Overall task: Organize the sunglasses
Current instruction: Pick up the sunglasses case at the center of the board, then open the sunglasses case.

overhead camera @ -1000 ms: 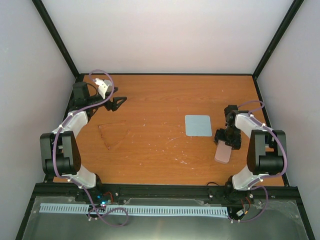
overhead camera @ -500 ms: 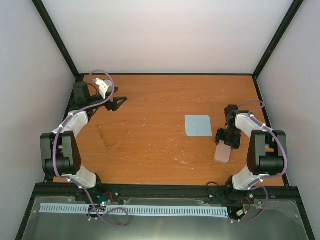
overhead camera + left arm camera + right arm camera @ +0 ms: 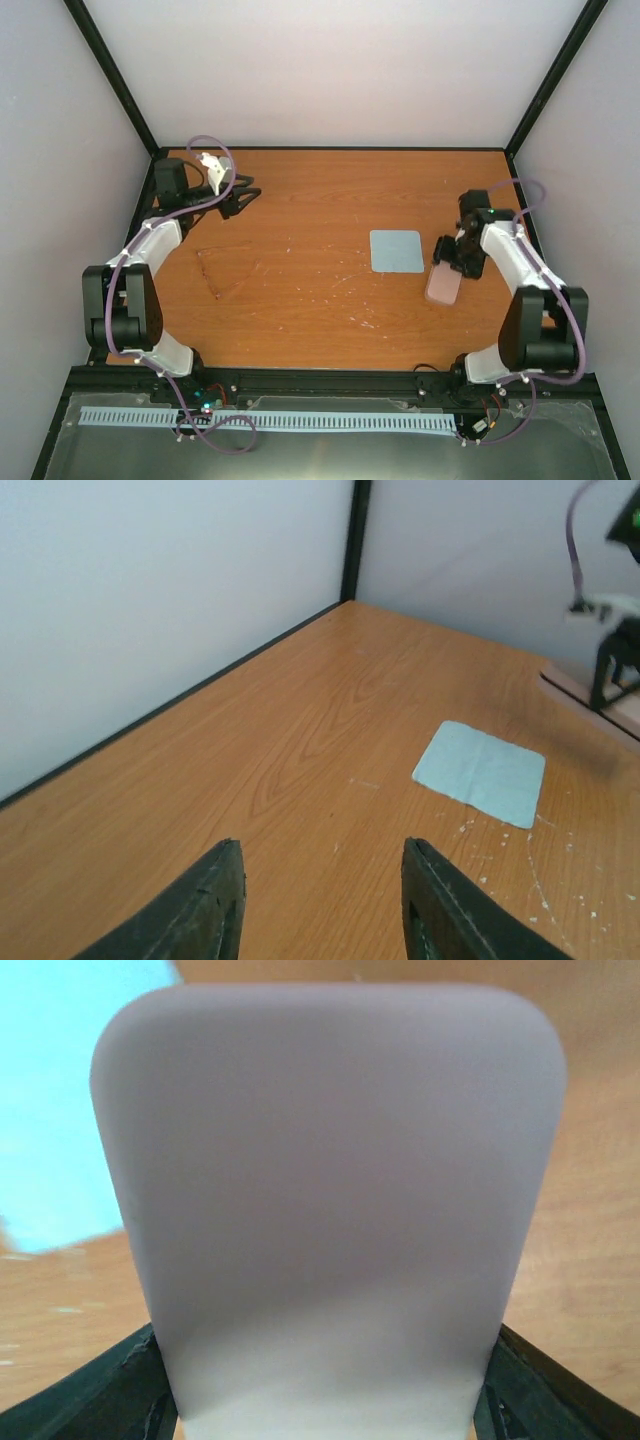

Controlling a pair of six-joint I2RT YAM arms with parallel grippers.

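My right gripper (image 3: 456,260) is shut on one end of a flat pale pink case (image 3: 443,287) and holds it just right of a light blue cloth (image 3: 396,250). In the right wrist view the case (image 3: 330,1190) fills the frame between my fingers (image 3: 120,1390), with the cloth (image 3: 60,1110) at upper left. My left gripper (image 3: 240,198) is open and empty at the far left of the table. Its wrist view shows its gripper (image 3: 322,900) over bare wood, the cloth (image 3: 482,773) ahead, and the case (image 3: 595,692) at far right. No sunglasses show in any view.
The wooden table (image 3: 300,280) is walled by white panels with black frame posts at the back corners (image 3: 160,150). The right arm's links (image 3: 530,280) stand along the right edge. White specks are scattered on the wood near the cloth.
My right arm has stretched out and carried the pink case a little farther back and left, closer to the cloth. My left gripper has shifted slightly toward the back.
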